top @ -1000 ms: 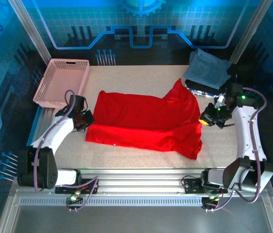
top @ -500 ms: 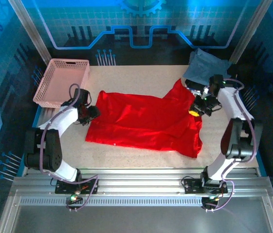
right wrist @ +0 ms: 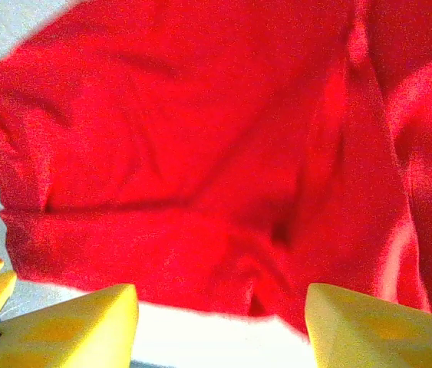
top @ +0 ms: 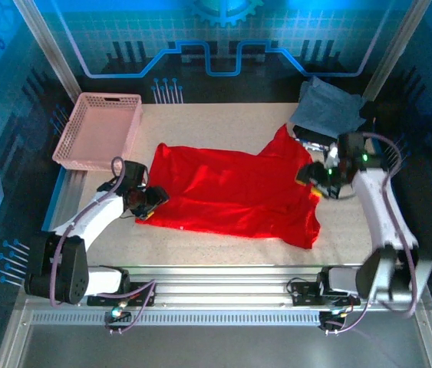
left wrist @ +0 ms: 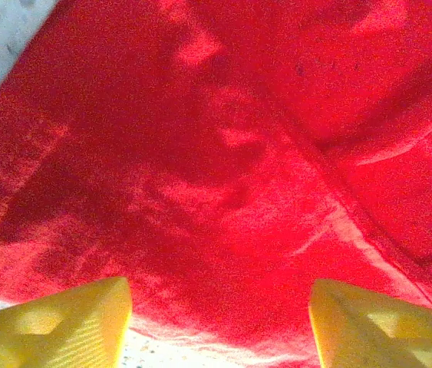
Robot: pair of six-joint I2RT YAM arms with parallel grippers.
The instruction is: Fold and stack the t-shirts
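**On the table's middle: red shirt spread out, both grippers parted at its sides**

From above, the red shirt [top: 231, 192] lies spread mid-table [top: 223, 123]. Its far right part bunches toward the folded grey-blue shirt [top: 327, 107] in the far right corner. A pink mesh basket [top: 97, 126] sits at the far left corner. At the shirt's near left corner is the left gripper [top: 150, 201]; the right gripper [top: 313, 175] is at its right side.

Left wrist: the yellow fingers [left wrist: 54, 322] stand apart with nothing clamped, over soft, rippled cloth crossed by a diagonal seam [left wrist: 338, 199]. Closing here could pinch one layer only, or drag the hem.

Right wrist: the fingers [right wrist: 62, 322] are likewise parted, over doubled, creased fabric near its edge. This limp knit would likely slip or fold crooked if the two sides rise unequally.
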